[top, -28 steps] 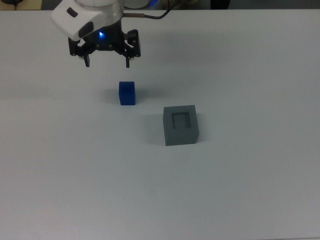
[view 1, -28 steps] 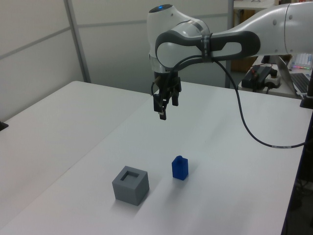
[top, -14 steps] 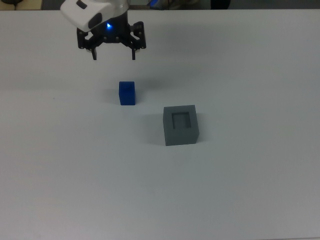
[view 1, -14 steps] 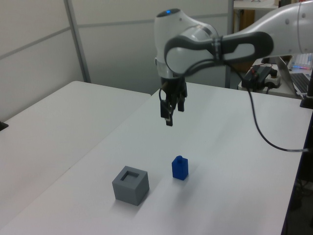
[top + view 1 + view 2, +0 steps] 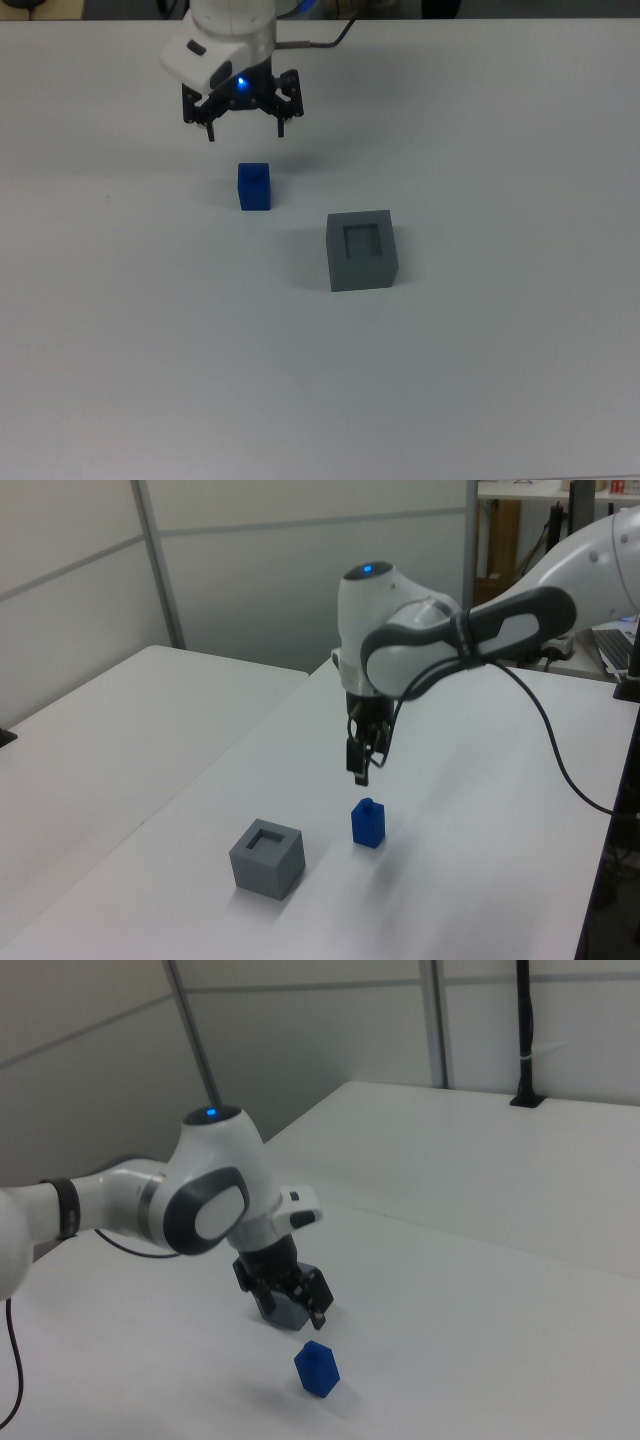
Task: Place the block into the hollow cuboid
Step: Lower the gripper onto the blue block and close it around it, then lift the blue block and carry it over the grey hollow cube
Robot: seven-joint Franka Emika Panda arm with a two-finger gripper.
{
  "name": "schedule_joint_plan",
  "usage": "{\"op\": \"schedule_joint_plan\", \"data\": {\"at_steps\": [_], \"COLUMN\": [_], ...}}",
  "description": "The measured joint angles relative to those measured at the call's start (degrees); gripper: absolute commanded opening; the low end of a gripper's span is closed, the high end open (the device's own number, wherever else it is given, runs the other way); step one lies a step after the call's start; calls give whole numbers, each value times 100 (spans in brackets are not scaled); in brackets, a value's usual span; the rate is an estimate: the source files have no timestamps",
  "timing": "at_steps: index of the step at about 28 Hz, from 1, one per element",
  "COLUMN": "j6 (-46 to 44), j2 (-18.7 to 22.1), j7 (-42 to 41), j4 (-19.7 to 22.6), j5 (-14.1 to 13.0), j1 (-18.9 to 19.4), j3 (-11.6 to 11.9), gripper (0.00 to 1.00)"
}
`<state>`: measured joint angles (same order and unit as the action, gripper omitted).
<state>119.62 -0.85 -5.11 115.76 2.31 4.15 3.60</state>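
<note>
The blue block (image 5: 254,187) stands upright on the white table, apart from the grey hollow cuboid (image 5: 361,250), which lies to the top view's lower right with its square recess facing up and nothing in it. My gripper (image 5: 246,132) hangs open just above and behind the block, fingers spread wider than the block and holding nothing. In the left view the gripper (image 5: 358,774) hovers a short way over the block (image 5: 368,824), with the cuboid (image 5: 267,857) to the left. In the right view the gripper (image 5: 296,1312) partly hides the cuboid (image 5: 281,1304); the block (image 5: 317,1369) sits below.
The white table (image 5: 500,380) spreads widely around both objects. A black cable (image 5: 560,770) trails from the arm in the left view. A wall with metal posts stands behind the table, and a desk with equipment at the left view's far right.
The gripper has moved to the top view's right and come down toward the block, staying open. Block and cuboid have not moved.
</note>
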Motion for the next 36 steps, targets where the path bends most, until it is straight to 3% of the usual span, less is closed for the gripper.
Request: {"op": "schedule_joint_plan", "data": {"at_steps": [15, 17, 18, 22, 23, 26, 36], "j6": [514, 514, 515, 515, 515, 516, 445], "j2": [-759, -815, -838, -914, -921, -925, -914], "j7": [-44, -44, -45, -53, -56, -65, -69], "j4": [173, 172, 172, 167, 163, 138, -114], "j5": [0, 0, 1, 10, 17, 33, 31], "j1": [4, 5, 5, 6, 6, 7, -8], "j3": [-70, -70, -70, -71, -72, -72, -72], "gripper": [100, 88, 70, 35, 20, 2, 0]}}
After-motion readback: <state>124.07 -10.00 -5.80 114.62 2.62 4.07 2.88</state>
